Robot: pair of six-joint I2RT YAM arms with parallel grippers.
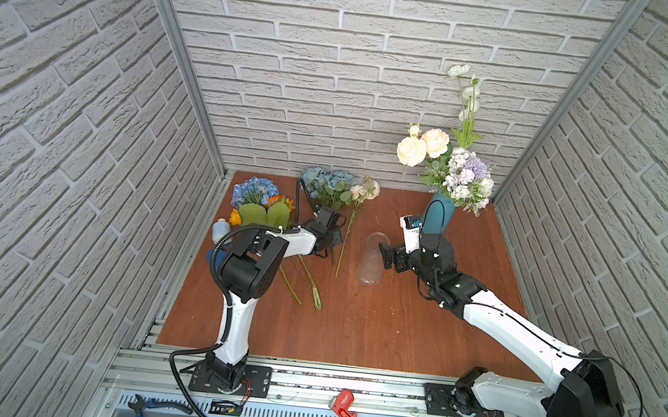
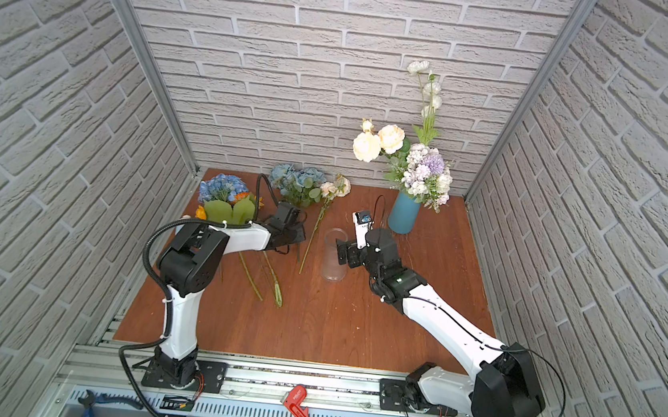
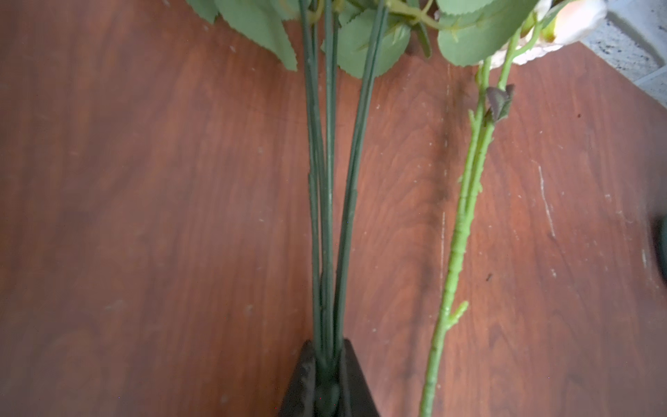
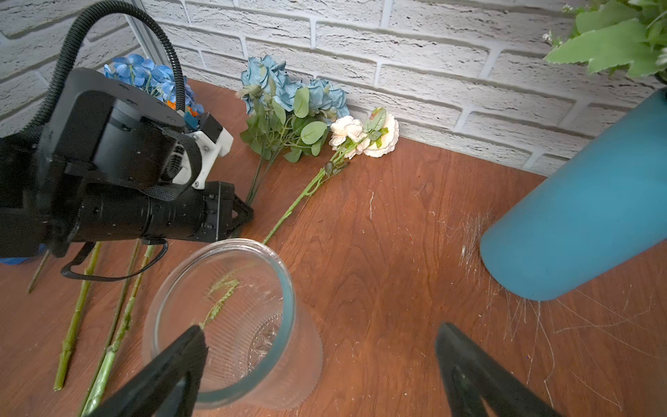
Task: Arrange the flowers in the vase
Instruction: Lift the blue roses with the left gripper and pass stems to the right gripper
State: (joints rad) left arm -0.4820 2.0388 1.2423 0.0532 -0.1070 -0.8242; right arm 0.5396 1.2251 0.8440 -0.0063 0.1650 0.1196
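My left jaws grip the dusty-blue roses (image 3: 327,216) by the stems. And my right jaws just gape by the glass vase (image 4: 306,361).

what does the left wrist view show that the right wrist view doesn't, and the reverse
Only the left wrist view: the left gripper seen from inside, jaws pinched on the bundle of thin dark green stems. Only the right wrist view: the open right gripper, the empty clear ribbed glass vase, the teal vase, the dusty-blue roses. Both: those stems, the cream rose's light green stem, the brown wooden table.
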